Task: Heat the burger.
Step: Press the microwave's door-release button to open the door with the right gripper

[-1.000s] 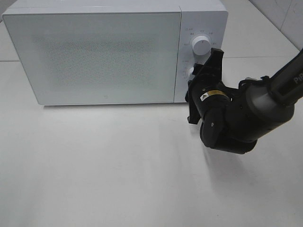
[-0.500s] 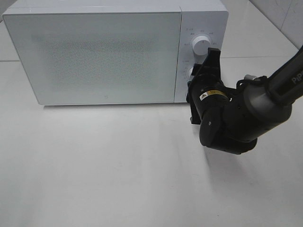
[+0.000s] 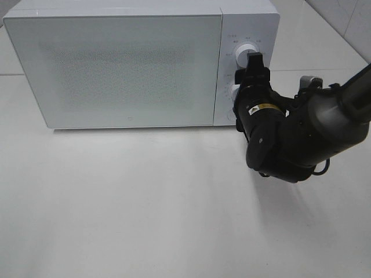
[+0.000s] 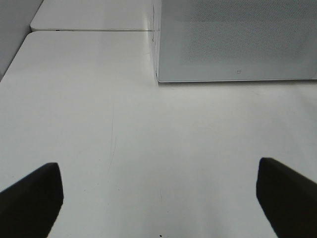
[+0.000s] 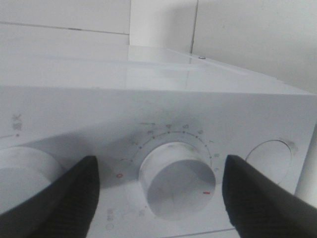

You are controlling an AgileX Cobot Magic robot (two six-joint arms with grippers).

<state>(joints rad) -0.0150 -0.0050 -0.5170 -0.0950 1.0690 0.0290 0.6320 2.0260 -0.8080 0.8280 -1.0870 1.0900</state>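
The burger is out of view; the white microwave (image 3: 127,69) stands with its door shut. My right gripper (image 3: 242,87) is up against the control panel at the lower dial (image 3: 233,91), below the upper dial (image 3: 244,53). In the right wrist view the right gripper (image 5: 163,196) is open, its dark fingers (image 5: 64,198) standing on either side of the numbered dial (image 5: 173,181) with a gap to it. My left gripper (image 4: 158,198) is open over bare table, with the microwave's corner (image 4: 237,44) ahead of it.
The microwave fills the back of the white table (image 3: 145,202). The right arm's dark body (image 3: 301,139) hangs over the table in front of the control panel. A round button (image 5: 270,158) sits beside the numbered dial. A table seam (image 4: 89,30) runs behind the left gripper.
The right gripper's jaws have spread apart around the lower dial, and the wrist has turned and shifted slightly up the panel. The left gripper has not moved.
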